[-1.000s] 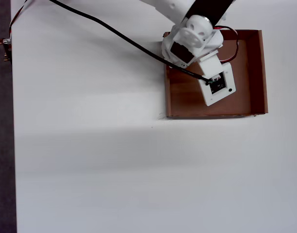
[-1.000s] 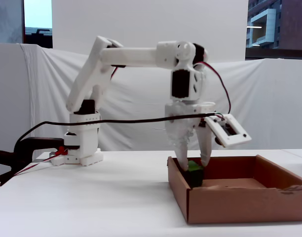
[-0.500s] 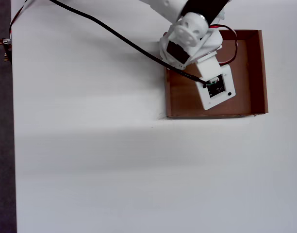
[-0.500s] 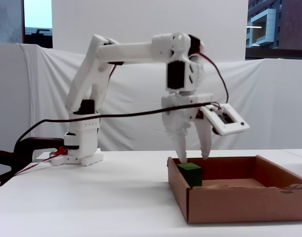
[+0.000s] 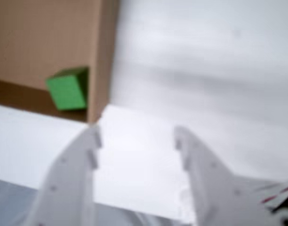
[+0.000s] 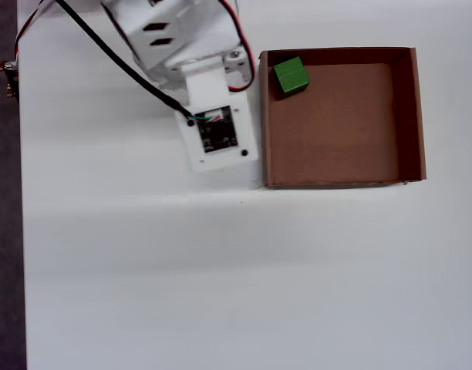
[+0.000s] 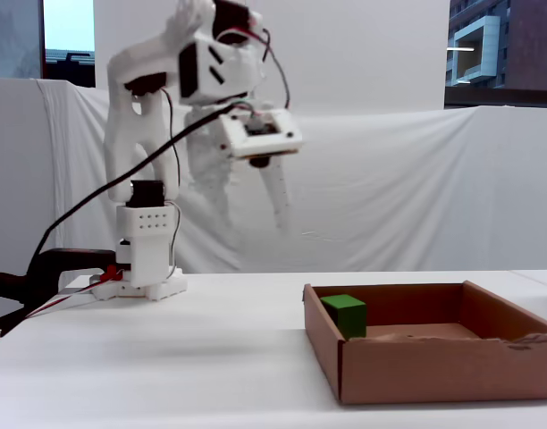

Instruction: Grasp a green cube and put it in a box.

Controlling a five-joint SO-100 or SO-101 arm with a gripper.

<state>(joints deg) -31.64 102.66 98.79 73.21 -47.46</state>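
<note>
Cube (image 6: 291, 76) sits inside the box (image 6: 409, 116) already, tucked into a corner — top-left corner in the overhead view, nearest the arm, w/ two faces close to or touching the walls; can't tell which from here. In the fixed view it rests flat on the box floor (image 7: 345, 315), top poking just above the rim. Gripper (image 5: 137, 139) hangs up in the air, well clear of the table (image 6: 143, 270) and outside the box wall; fingers (image 5: 90, 141) are spread wide apart w/ nothing between them, just white table showing through the gap in the wrist view. So the job looks done, judging by where things lie. As for handling: cube looks small, solid, matte, prob. light and stiff, so it shouldn't slip or crush under a firm pinch. If anyone had to pick it up again, the corner spot is awkward — the walls crowd two sides, so I'd guess the grip needs to come straight down from above, across whichever pair of opposite faces has room, maybe after nudging it off the wall first.
</note>
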